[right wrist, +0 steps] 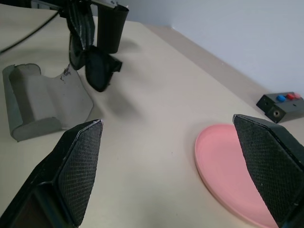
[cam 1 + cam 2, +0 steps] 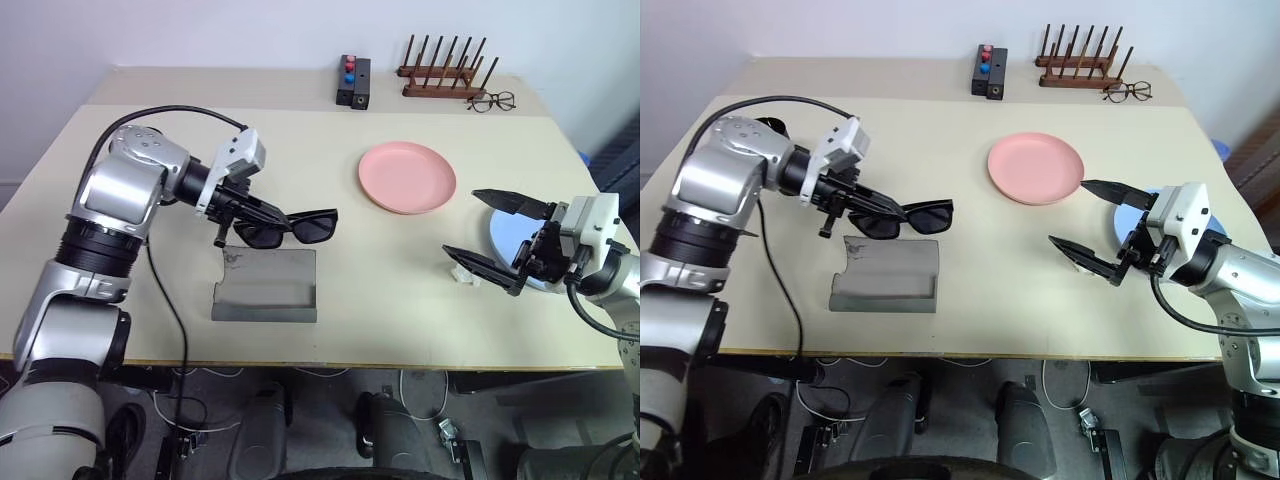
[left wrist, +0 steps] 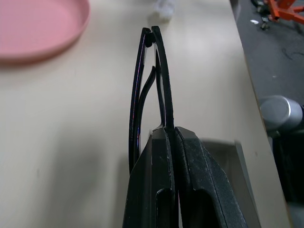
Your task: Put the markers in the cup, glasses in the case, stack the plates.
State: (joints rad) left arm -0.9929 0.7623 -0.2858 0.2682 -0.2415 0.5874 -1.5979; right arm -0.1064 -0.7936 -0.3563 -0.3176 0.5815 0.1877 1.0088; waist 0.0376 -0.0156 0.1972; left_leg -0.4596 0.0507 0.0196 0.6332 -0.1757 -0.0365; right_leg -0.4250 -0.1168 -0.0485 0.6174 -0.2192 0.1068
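I see the table [image 2: 330, 150] carrying, from biggest down, the open grey case [image 2: 266, 286] near the front edge, the pink plate [image 2: 407, 177] toward the back right and the blue plate [image 2: 505, 240] partly hidden behind my right arm. My left gripper [image 2: 262, 212] is pinched tight on the black glasses [image 2: 300, 226], holding them lifted just above the case's back edge. My right gripper [image 2: 495, 238] hangs beside the blue plate with its fingers spread wide around nothing, a small white scrap [image 2: 462, 273] just below it.
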